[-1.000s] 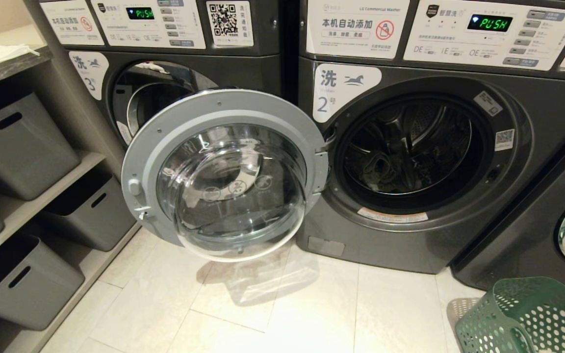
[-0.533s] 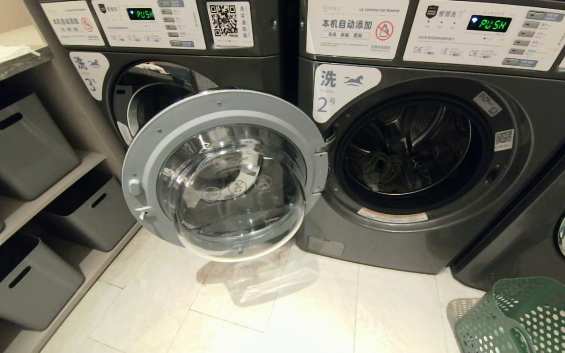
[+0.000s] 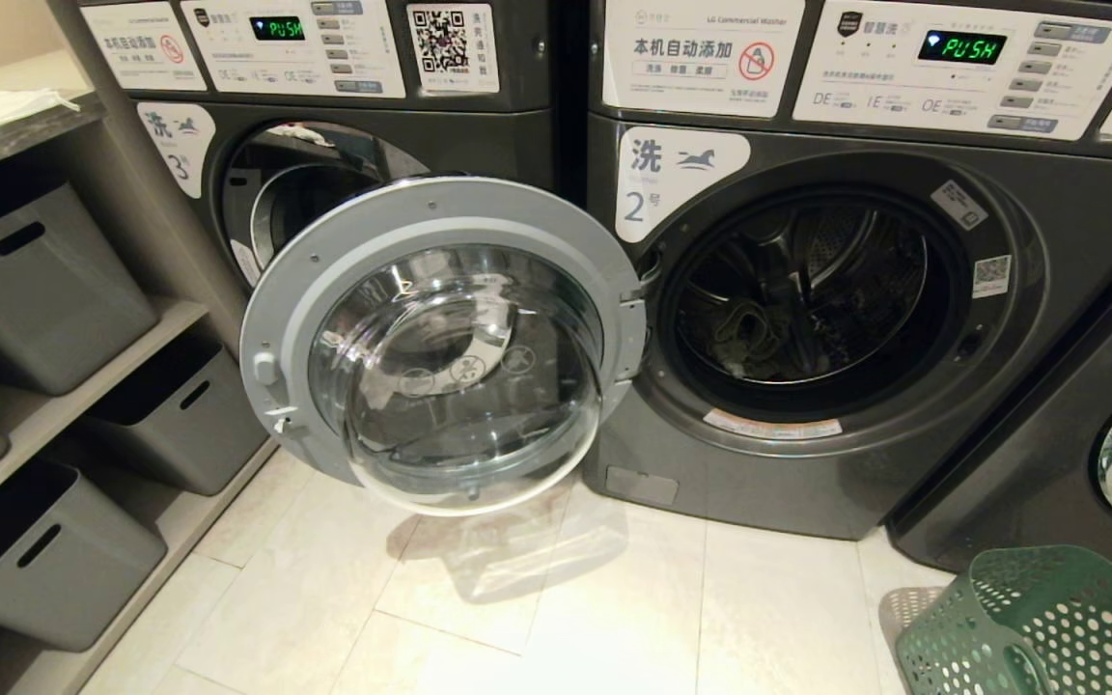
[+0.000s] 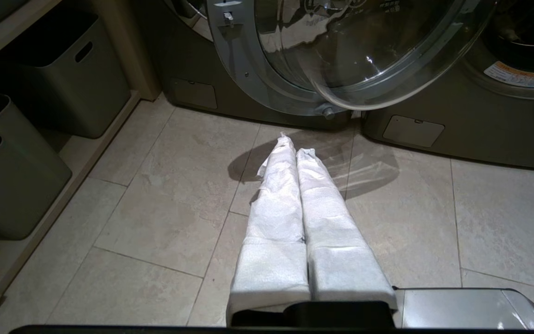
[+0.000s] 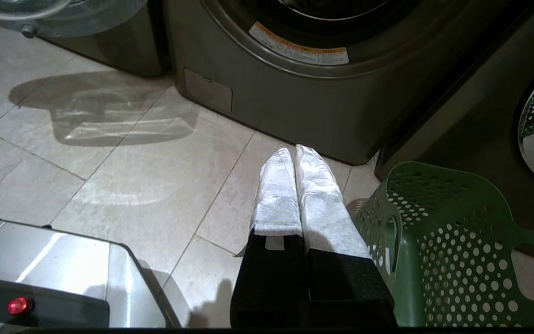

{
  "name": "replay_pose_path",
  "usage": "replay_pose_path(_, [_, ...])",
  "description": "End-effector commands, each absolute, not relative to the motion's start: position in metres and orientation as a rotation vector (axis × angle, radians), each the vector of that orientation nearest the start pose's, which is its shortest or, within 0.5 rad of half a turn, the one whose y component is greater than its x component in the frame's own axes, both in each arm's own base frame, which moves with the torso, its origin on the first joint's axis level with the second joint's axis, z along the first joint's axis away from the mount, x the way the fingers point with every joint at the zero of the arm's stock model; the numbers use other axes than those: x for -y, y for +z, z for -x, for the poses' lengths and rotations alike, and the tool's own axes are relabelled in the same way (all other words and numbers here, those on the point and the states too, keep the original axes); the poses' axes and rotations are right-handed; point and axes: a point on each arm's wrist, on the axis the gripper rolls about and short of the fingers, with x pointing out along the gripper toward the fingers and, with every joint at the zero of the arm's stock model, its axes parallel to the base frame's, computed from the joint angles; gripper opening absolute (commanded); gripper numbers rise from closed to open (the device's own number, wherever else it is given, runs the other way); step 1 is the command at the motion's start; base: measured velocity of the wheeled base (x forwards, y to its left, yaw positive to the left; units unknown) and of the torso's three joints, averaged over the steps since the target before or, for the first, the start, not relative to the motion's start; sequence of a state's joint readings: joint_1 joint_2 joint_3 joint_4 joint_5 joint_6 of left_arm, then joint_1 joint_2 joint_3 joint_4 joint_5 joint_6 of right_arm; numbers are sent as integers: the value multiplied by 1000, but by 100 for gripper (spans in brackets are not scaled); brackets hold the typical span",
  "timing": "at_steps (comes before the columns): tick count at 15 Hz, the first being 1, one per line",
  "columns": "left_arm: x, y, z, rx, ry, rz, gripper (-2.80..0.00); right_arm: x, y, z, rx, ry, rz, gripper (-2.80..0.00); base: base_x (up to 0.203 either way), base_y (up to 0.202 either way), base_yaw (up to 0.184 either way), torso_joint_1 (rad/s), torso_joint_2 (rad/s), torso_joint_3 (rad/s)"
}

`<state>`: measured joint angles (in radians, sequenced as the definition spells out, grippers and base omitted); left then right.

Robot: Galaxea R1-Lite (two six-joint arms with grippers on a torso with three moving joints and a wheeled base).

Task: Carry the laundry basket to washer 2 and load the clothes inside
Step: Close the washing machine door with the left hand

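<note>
Meanwhile, both jaws stayed pressed together, empty; the laundry basket (image 3: 1039, 623) sat at washer 2's (image 3: 807, 290) five o'clock.

Laundry room, what I see around.
On my left, grey storage bins (image 3: 35, 290) stand on shelves (image 3: 64, 405); washer 3 (image 3: 344, 145) is beside them; beige floor tiles (image 3: 324, 598) below.

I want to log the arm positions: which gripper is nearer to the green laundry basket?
Right. The right gripper, shut, hangs just beside the laundry basket; the left gripper, shut, hangs below the open washer door, no basket nearby.
</note>
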<state>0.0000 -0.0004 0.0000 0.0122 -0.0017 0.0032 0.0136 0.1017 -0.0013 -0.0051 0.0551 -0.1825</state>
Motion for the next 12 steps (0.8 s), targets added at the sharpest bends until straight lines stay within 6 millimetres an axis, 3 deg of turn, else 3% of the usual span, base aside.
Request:
replay_pose_path(1, [0,74,23,-12,-2,-3,-280,-1,78,18,-55,73,181,-280,0,0,0,0,0,0])
replay_pose_path(12, [0,74,23,-12,-2,-3,-280,-1,76,23,0,60,166,-280,0,0,0,0,0,0])
